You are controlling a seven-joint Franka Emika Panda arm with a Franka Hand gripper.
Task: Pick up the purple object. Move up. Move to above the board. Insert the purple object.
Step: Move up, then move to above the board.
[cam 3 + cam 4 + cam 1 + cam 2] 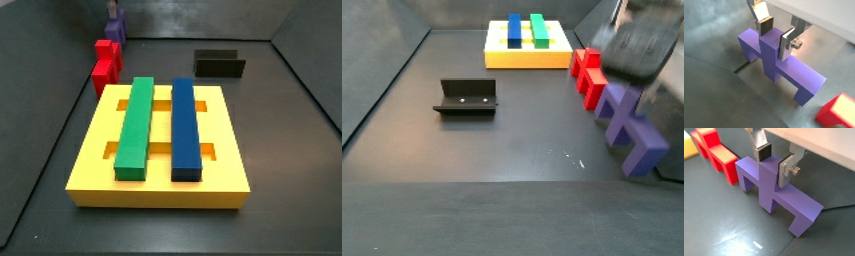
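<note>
Purple object: H-like piece held upright just above the dark floor, well apart from the board. In both wrist views its central bar runs between the 2 silver fingers.

Gripper: straddles that central bar, plates on either side. The pads look pressed to the bar's flanks, so I judge it clamped on the purple object. The piece is off the floor, being lifted. Gripping the narrow bar makes sense: it is the only part slim enough to fit between the fingers, and it keeps the piece balanced for lifting.

Red object: just beside the purple one, near upper left of that wrist view; its corner shows at lower right in a wrist view.

Side views add the layout. Yellow board carries 1 green bar and 1 blue bar already seated. Fixture stands alone on the floor, centre left. From there the purple object lies at the right edge, the arm a blur above it. In a side view it is a small scrap at the top, fingers too small to read.
</note>
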